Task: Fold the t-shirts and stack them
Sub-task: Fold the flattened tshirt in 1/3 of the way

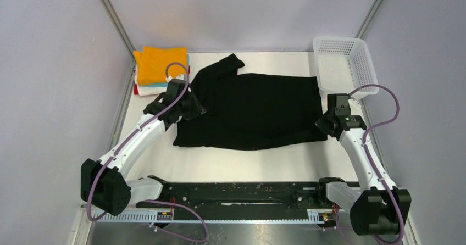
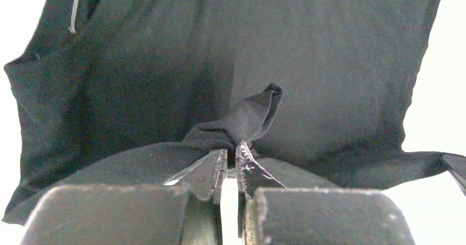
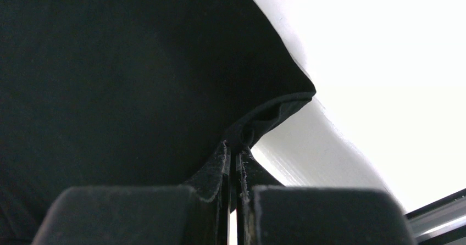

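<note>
A large black t-shirt lies spread across the middle of the white table. My left gripper is shut on a bunched fold of it at its left side; in the left wrist view a tongue of black cloth sticks up from the tips of the left gripper. At the shirt's right edge my right gripper is shut on the hem, which the right wrist view shows pinched into a fold at the right gripper's tips. Folded shirts, orange on top with teal, white and red edges below, are stacked at the back left.
A white plastic mesh basket stands at the back right, just beyond my right arm. Grey walls close in both sides and the back. A black rail runs along the near edge between the arm bases.
</note>
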